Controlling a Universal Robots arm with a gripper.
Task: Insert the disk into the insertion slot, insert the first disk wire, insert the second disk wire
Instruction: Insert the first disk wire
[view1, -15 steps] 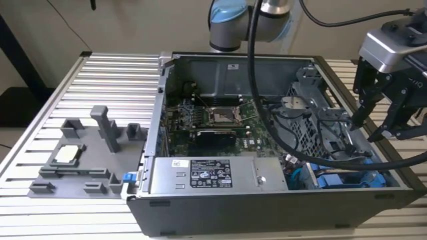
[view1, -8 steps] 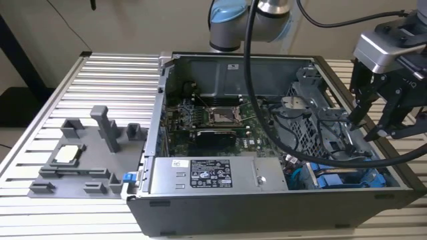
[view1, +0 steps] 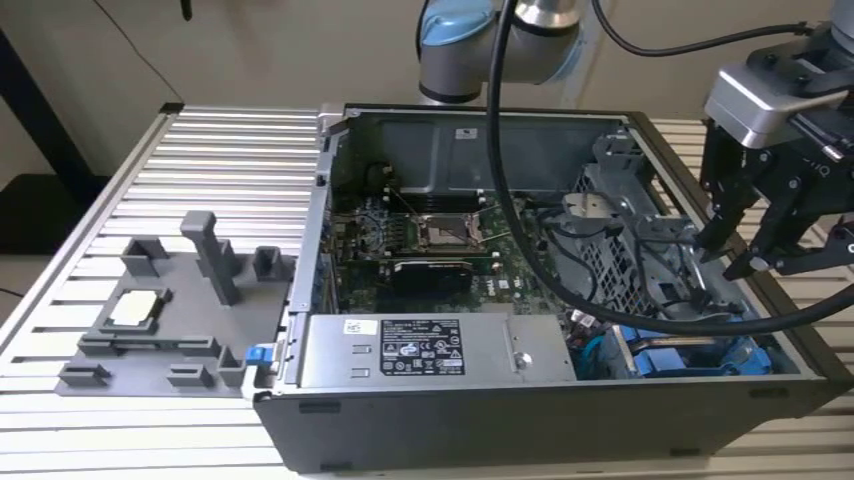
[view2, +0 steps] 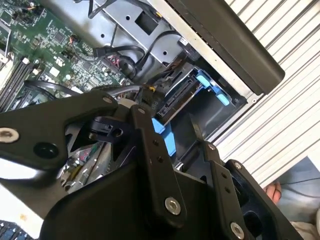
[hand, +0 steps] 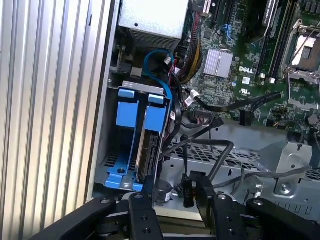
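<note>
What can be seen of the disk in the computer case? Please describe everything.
The disk is a thin grey metal slab in a bright blue plastic carrier with end tabs. It stands on edge in the drive bay at the case's corner. Black wires hang close beside it; whether any is plugged in, I cannot tell.

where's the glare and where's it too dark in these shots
Exterior view: even light, but the grey metal disk in its blue plastic carrier sits in shadow. First wrist view: the ribbed silver table washes out pale. Second wrist view: the black gripper is a dark mass in front.
</note>
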